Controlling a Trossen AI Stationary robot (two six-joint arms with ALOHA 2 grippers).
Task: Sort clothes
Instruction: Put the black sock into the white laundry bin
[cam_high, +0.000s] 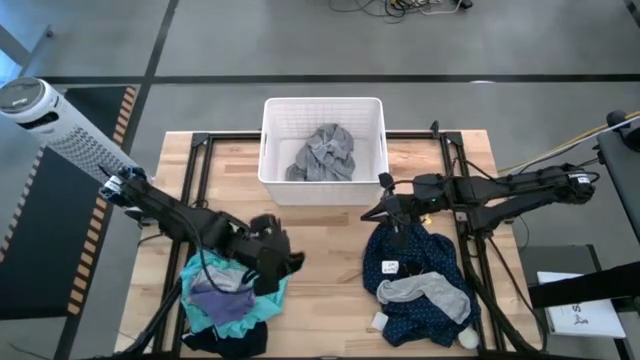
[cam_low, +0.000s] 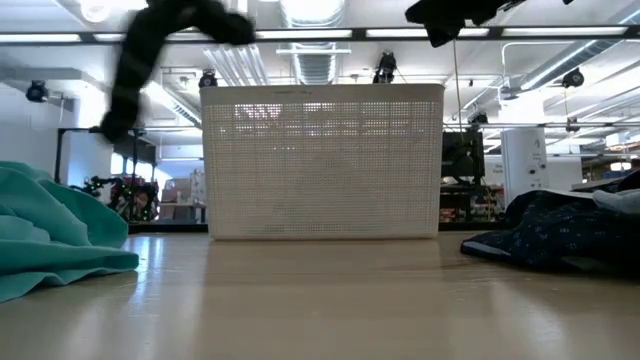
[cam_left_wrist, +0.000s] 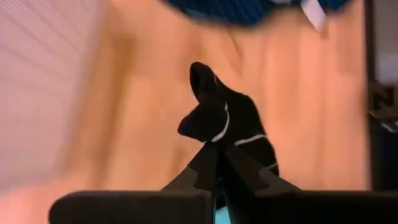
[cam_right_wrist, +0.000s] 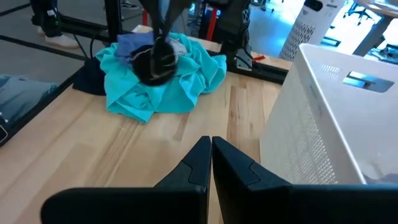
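Note:
My left gripper (cam_high: 278, 258) is shut on a black sock with white stripes (cam_left_wrist: 231, 121), just right of a pile with a teal shirt (cam_high: 240, 300) and a purple piece (cam_high: 225, 297) at the table's near left. My right gripper (cam_high: 384, 211) is shut and empty, above the far edge of the navy white-dotted garment (cam_high: 415, 275), on which a grey piece (cam_high: 430, 290) lies. Another grey piece (cam_high: 322, 155) lies in the white basket (cam_high: 270, 140). In the right wrist view the right gripper (cam_right_wrist: 210, 152) hovers over bare wood. My left gripper pinches the black sock between its two fingers at one bunched end (cam_left_wrist: 219, 144). In the right wrist view the fingers (cam_right_wrist: 163, 25) come from above, pointing down. The sock (cam_right_wrist: 155, 62) hangs bunched below them, beside the teal pile and lifted off the wood.
The white basket (cam_low: 322, 160) stands at the far middle of the table. Dark garments (cam_high: 225, 342) lie under the teal pile at the near edge. A white sock (cam_high: 467, 337) lies at the navy garment's near right. Bare wood (cam_high: 325, 290) lies between the two piles.

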